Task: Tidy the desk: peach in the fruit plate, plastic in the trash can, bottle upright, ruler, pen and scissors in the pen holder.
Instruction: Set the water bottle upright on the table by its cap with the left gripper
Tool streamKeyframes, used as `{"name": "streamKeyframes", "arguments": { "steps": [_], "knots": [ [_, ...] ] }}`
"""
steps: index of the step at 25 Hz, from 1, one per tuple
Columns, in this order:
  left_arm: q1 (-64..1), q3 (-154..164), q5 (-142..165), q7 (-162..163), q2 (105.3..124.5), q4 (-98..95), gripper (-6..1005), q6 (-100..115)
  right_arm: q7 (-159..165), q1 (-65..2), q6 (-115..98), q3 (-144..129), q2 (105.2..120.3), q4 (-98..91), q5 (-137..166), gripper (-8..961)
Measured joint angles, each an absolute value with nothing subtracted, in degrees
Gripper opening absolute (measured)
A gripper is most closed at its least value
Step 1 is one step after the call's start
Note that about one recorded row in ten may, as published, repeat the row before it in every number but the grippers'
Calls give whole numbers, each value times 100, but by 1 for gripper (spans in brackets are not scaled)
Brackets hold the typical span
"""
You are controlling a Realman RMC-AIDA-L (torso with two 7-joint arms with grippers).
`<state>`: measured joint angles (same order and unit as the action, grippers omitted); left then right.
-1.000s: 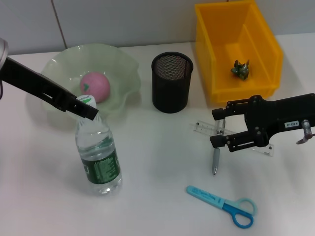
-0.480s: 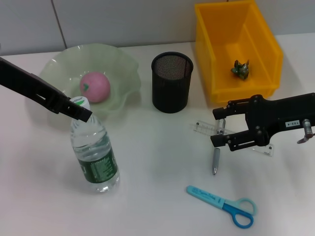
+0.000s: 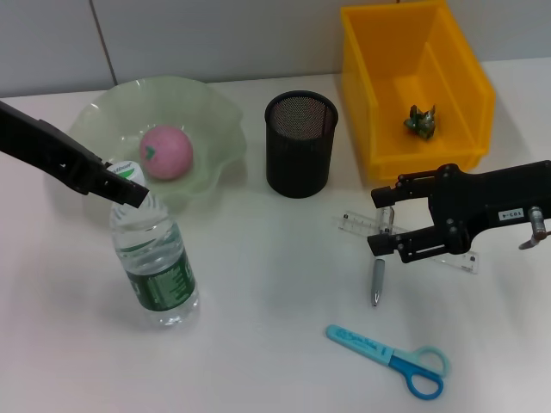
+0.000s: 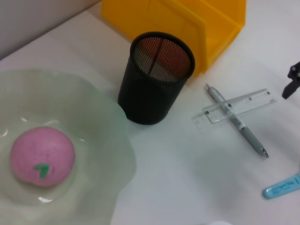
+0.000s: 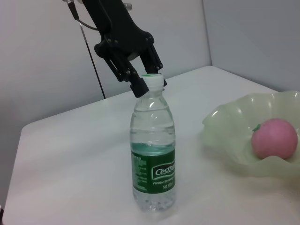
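White desk (image 3: 275, 344): left pincer (image 3: 129, 182) clamped on upright bottle (image 3: 152, 258) cap; right pincer (image 3: 385, 225) apart over ruler (image 3: 366, 224).

matte black arms, white label on the right tool (image 3: 387, 229).

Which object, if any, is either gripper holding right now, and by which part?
The left gripper holds the upright water bottle by its white cap. The right gripper is open above the ruler and pen, holding nothing.
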<state>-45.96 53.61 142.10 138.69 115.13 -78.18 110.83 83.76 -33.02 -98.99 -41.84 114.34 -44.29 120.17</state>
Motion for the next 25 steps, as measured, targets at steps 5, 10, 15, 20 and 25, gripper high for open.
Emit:
{"name": "streamKeyframes", "arguments": {
  "steps": [5, 10, 15, 20, 25],
  "knots": [
    [-4491, 5361, 14214, 13815, 11499, -8070, 435, 11105, 8376, -3300, -9896, -4183, 11434, -4429, 12014, 770],
    [-4346, 5361, 14222, 13693, 11444, -8331, 435, 11098, 8376, -3293, -9896, -4183, 11436, -4429, 11992, 770],
    [-4265, 5362, 14228, 13583, 11407, -8475, 434, 11090, 8376, -3284, -9909, -4183, 11447, -4429, 11983, 770],
    [-4127, 5373, 14440, 13284, 11449, -8852, 435, 11008, 8375, -3278, -9928, -4183, 11450, -4429, 11979, 770],
    [-4013, 5405, 14639, 13090, 11532, -9030, 435, 10839, 8375, -3265, -9935, -4176, 11454, -4430, 11979, 770]
  ]
}}
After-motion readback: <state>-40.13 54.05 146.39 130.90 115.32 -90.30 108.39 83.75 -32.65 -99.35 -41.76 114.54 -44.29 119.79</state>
